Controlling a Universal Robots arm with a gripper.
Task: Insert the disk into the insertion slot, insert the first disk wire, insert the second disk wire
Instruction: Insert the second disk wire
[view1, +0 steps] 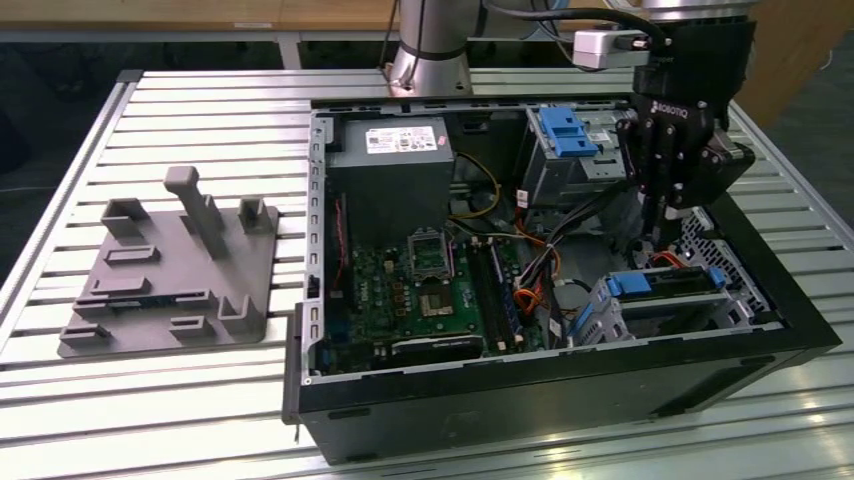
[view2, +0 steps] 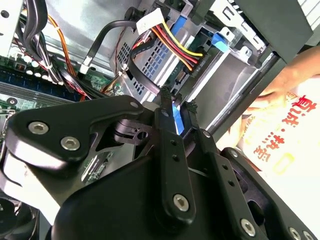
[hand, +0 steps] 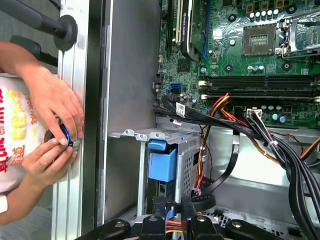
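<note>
- Slatted metal table (view1: 200, 100) carries everything.
- Open black case (view1: 534, 400) lies on it, with a grey fixture (view1: 167, 270) beside it on the exterior view's left.
- Perforated slot (view1: 622, 320) stands inside the case, toward the exterior view's right.
- Blue-framed disk (hand: 162, 165) sits inside the slot.
- My gripper (view2: 178, 100) hangs just above that cage.
- My jaws are nearly together, pinching a wire (view2: 175, 117) by its blue end.
</note>
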